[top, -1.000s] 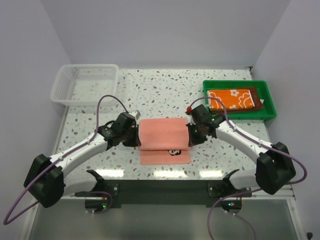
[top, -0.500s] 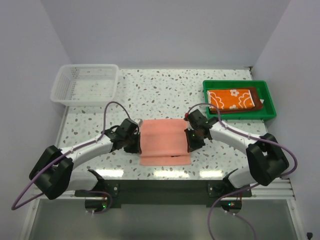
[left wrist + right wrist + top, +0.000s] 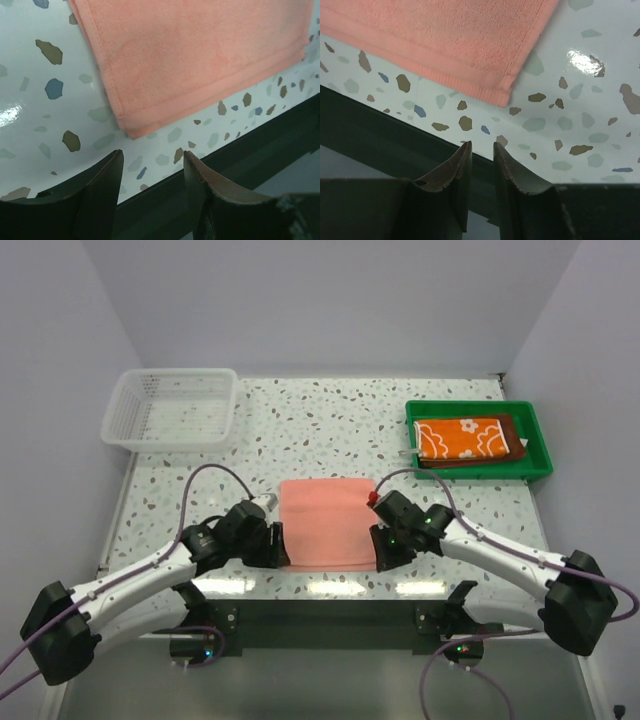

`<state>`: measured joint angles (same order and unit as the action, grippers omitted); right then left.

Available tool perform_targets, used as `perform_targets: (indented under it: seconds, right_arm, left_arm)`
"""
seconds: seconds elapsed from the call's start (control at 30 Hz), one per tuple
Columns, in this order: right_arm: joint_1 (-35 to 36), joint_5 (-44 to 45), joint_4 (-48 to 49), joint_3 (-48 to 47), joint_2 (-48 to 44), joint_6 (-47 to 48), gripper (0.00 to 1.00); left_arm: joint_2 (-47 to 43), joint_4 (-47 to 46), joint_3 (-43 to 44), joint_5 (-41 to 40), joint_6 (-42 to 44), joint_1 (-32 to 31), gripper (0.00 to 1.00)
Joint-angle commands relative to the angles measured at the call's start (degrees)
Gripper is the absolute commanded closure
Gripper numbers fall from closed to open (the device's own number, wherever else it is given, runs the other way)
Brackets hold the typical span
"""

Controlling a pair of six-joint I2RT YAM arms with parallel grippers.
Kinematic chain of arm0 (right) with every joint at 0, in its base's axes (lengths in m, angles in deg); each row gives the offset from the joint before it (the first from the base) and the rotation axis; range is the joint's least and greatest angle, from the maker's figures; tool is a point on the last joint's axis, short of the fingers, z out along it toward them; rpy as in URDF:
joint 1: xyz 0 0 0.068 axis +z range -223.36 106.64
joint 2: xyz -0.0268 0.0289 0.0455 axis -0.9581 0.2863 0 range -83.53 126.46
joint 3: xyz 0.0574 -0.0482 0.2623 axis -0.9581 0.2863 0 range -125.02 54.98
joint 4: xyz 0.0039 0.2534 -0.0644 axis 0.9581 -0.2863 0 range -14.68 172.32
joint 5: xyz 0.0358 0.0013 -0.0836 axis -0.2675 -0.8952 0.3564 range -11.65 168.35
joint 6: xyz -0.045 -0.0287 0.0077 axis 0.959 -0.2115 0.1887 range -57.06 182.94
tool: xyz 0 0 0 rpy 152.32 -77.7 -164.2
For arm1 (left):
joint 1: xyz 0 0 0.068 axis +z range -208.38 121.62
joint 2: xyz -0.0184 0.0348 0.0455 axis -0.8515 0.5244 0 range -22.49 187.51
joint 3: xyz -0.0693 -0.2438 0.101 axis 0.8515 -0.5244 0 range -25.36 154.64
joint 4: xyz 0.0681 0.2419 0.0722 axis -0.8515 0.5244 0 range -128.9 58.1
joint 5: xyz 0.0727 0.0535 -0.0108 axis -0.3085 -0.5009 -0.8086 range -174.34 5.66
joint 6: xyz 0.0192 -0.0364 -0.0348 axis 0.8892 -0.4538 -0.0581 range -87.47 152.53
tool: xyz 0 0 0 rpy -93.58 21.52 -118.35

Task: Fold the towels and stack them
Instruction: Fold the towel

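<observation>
1. Salmon towel [image 3: 325,525] lies folded flat on the speckled table [image 3: 330,430], close to the near edge and squarely between the two grippers.
2. Left gripper [image 3: 277,545] sits low just beside the towel's near left corner. The left wrist view shows its dark fingers [image 3: 100,190] standing well apart, with only bare table and the table's dark edge between them. The towel's hemmed corner lies just ahead of the tips and does not touch them.
3. Right gripper [image 3: 379,548] sits just beside the towel's near right corner. In the right wrist view its fingers [image 3: 455,175] are parted by only a narrow gap with nothing in it, and the towel's stitched corner lies a little ahead of the tips, clear of them.
4. Neither gripper holds the towel.
5. Green tray [image 3: 478,475] stands at the far right of the table. It holds an orange flowered towel [image 3: 465,437] lying on a dark brown towel [image 3: 517,435], whose edge shows along the right side.
6. White mesh basket [image 3: 120,420] stands at the far left corner, well apart from both arms.
</observation>
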<state>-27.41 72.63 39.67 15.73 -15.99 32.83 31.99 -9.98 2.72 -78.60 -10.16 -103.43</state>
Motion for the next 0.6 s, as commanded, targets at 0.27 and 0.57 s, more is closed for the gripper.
perform_targets:
  seconds: [0.27, 0.57]
  right_arm:
    - [0.6, 9.0, 4.2, -8.6, 4.1, 0.1, 0.72]
    - [0.7, 6.4, 10.1, -6.5, 13.8, 1.1, 0.74]
  left_arm:
    - [8.2, -1.8, 9.9, -9.3, -3.1, -0.6, 0.53]
    - [22.3, -3.5, 12.2, -8.5, 0.1, -1.2, 0.62]
